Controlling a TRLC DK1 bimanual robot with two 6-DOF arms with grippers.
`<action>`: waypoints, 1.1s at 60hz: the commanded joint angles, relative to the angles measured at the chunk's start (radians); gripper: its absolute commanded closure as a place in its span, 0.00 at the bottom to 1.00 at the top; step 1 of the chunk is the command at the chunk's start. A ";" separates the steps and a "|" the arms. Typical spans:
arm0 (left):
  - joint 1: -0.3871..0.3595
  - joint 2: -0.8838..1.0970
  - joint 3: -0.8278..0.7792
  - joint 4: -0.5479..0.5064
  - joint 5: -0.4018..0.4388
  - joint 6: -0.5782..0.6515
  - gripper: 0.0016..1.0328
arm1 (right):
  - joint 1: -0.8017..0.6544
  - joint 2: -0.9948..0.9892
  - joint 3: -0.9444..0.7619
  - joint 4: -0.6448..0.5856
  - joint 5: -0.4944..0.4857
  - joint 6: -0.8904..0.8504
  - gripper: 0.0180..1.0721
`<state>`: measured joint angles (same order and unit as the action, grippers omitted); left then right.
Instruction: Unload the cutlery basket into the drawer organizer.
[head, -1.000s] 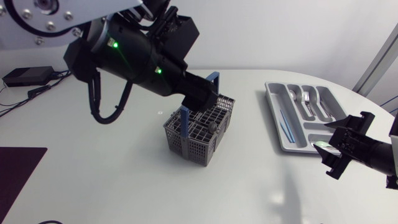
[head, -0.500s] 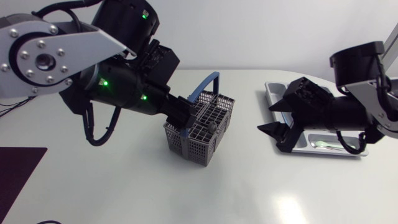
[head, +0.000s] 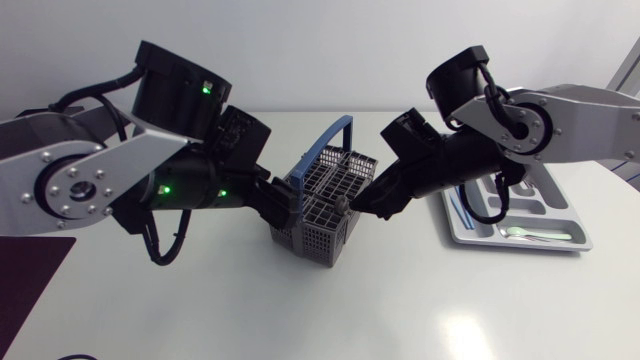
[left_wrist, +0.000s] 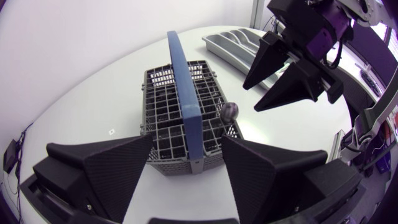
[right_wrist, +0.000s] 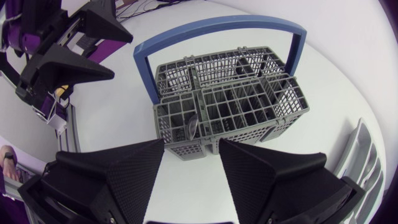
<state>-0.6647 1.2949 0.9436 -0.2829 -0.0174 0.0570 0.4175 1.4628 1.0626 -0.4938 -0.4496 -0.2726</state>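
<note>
Left gripper (left_wrist: 188, 146) and right gripper (right_wrist: 191, 144) face the basket (head: 335, 185) from opposite sides, jaws wide apart, holding nothing (organizer (head: 520, 244) lies well apart).

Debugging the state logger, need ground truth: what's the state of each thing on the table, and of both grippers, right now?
cutlery basket: upright, handle raised, not gripped.
utensil: standing in a corner compartment of the basket, end poking out.
drawer organizer: lying flat, partly loaded, a spoon visible inside.
left gripper: open, empty, beside the basket.
right gripper: open, empty, near the utensil.
</note>
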 joint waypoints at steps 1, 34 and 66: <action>0.019 -0.023 -0.052 0.042 -0.007 0.023 0.11 | 0.001 0.047 0.040 -0.019 -0.014 0.070 0.44; 0.020 -0.114 -0.163 -0.064 0.180 0.155 0.11 | 0.037 0.162 0.117 -0.023 -0.032 0.133 0.61; 0.020 -0.121 -0.226 -0.025 0.197 0.219 0.17 | 0.037 0.183 0.145 -0.051 -0.035 0.133 0.94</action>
<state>-0.6498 1.1786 0.7448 -0.3264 0.1692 0.2485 0.4477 1.6405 1.1862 -0.5278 -0.4942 -0.1558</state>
